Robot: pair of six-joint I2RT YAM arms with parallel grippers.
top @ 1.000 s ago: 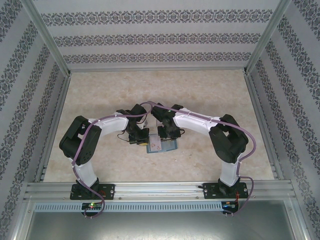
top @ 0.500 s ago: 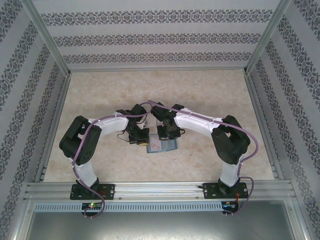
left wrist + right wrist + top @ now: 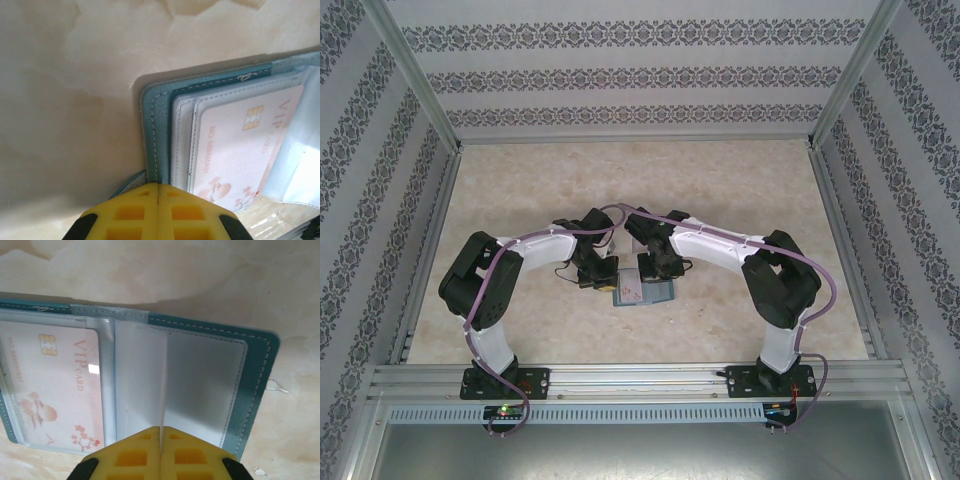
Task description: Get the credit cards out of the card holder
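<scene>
Moved: right gripper (image 3: 161,432) nudged rightward, pinching a clear sleeve (image 3: 140,380).
Left gripper (image 3: 158,192): clamped on card holder (image 3: 645,292) edge, on the table (image 3: 520,200).
VIP card (image 3: 60,385): we judge it light, stiff, slick; pinch its short edge.

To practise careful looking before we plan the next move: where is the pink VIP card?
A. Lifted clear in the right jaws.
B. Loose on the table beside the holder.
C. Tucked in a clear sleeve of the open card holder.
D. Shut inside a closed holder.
C: the VIP card lies flat behind the stitched plastic of a clear sleeve, inside the card holder, which is spread open on the table.
</scene>
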